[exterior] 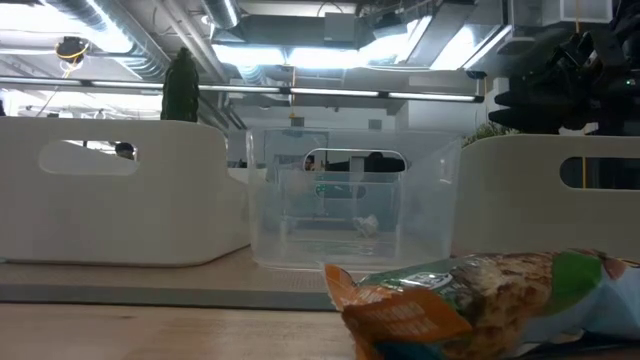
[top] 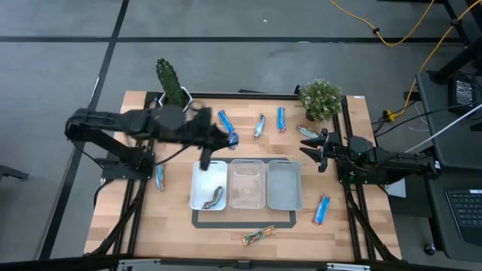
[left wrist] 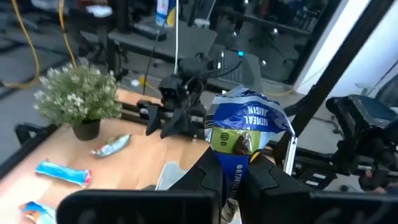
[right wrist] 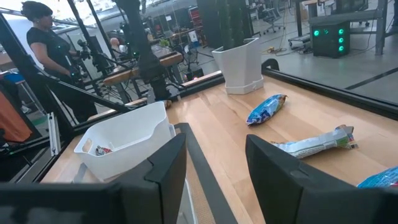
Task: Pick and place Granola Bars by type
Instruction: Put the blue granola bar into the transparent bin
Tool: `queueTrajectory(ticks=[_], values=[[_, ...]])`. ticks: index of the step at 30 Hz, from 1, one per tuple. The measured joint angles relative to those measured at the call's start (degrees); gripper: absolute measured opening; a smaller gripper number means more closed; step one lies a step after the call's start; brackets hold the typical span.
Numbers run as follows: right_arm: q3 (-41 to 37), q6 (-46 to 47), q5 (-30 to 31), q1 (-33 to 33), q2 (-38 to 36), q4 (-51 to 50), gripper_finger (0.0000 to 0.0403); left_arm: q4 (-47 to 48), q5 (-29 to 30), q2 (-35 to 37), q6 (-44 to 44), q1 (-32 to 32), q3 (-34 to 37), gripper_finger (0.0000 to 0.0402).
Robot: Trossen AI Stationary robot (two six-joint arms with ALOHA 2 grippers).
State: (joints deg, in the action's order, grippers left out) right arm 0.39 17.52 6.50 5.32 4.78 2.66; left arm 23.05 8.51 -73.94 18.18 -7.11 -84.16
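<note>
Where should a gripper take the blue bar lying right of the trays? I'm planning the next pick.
Grip the blue bar across its narrow middle, coming straight down from above. It lies flat on the table, slightly tilted, with bare wood on both long sides, apart from the grey tray. The right gripper is nearest.

A grey floor crossed by dark lines surrounds the wooden table, with a yellow cable trailing across it. Beyond the table, long ceiling lights glow under pipes, and a person stands among desks and stands.
</note>
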Motion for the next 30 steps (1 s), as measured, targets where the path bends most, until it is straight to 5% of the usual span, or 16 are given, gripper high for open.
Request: queueTrajectory(ticks=[7,18,26,30], values=[[0.0,0.0,-0.1,0.0,0.0,0.0,0.0168,6.0,-3.8,-7.2,0.9,3.3,-6.8,0.001],[0.0,0.0,-0.1,0.0,0.0,0.0,0.0168,17.1,-10.9,-26.0,2.6,0.9,-6.7,0.0011],[0.0,0.0,-0.1,0.0,0.0,0.0,0.0168,12.6,-23.1,-34.1,2.2,1.4,-6.7,0.0012],[0.0,0.0,-0.1,0.0,0.0,0.0,0.0168,12.5,-23.7,-34.1,2.8,1.7,-6.8,0.0018]])
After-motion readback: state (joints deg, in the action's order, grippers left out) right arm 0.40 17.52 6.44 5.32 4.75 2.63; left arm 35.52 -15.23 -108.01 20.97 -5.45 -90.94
